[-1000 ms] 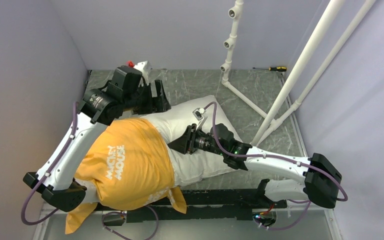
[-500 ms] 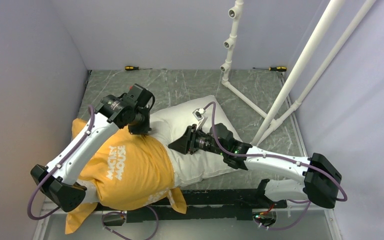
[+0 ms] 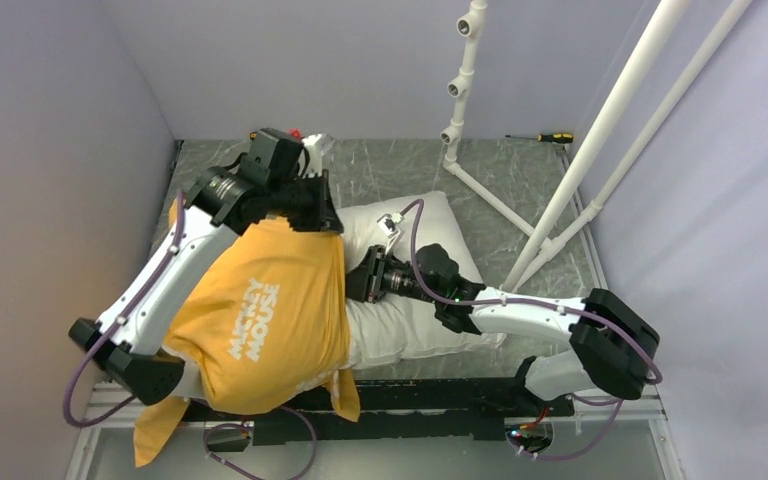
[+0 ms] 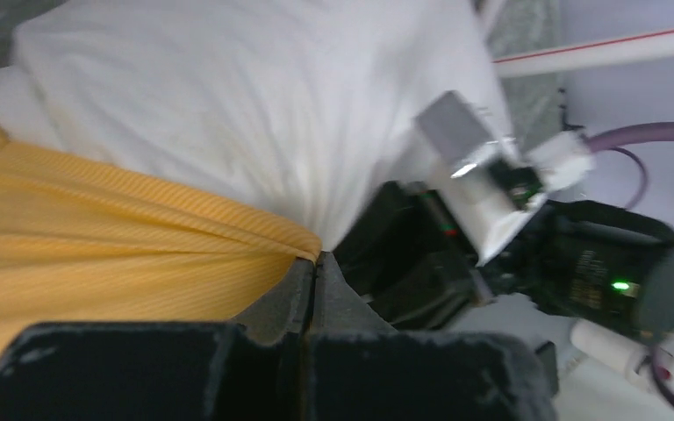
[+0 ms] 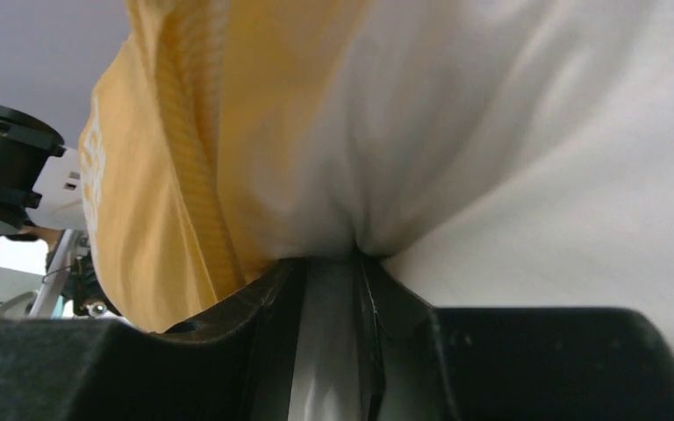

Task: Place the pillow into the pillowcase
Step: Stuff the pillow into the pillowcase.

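The pillow (image 3: 400, 337) sits about half inside the pillowcase (image 3: 270, 310).
Your left gripper (image 4: 316, 261) is pinched tight on the orange hem at its fingertips; your right gripper (image 5: 329, 263) clamps a white fold between its fingers. Both fabrics look soft, light and slack: pull by the hem, not mid-panel.

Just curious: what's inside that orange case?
The white pillow, partly: one end sticks out of the pillowcase. How deep the covered end reaches is hidden by the fabric.

Pale lilac walls (image 3: 360, 60), grey marbled tabletop (image 3: 400, 170), white pipe frame (image 3: 602, 130).
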Action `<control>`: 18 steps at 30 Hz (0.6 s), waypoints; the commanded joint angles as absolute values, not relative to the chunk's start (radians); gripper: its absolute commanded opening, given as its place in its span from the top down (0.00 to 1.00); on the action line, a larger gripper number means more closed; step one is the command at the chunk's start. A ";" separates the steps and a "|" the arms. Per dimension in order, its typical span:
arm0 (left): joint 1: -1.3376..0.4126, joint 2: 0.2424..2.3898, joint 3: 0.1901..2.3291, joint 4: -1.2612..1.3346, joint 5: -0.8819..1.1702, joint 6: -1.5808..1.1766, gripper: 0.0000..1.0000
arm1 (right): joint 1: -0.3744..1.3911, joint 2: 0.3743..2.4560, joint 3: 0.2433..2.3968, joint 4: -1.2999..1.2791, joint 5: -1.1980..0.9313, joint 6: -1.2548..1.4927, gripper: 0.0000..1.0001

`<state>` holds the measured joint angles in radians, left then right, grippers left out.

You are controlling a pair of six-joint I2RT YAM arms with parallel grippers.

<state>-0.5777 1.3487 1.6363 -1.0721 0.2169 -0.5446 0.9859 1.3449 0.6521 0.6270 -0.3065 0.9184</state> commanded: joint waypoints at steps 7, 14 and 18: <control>-0.774 1.607 2.121 -0.769 0.576 -0.553 1.00 | 0.901 1.584 0.643 1.313 -0.403 1.127 0.72; -0.803 1.691 2.209 -0.716 0.665 -0.629 1.00 | 0.883 1.627 0.761 1.190 -0.362 1.073 0.72; -0.833 1.673 2.106 -0.645 0.694 -0.671 1.00 | 0.866 1.641 0.793 1.071 -0.259 1.035 0.67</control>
<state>-0.7246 1.7115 2.1021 -1.0458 0.3901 -0.5430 0.8467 1.6112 0.7055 1.1622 -0.3119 1.0740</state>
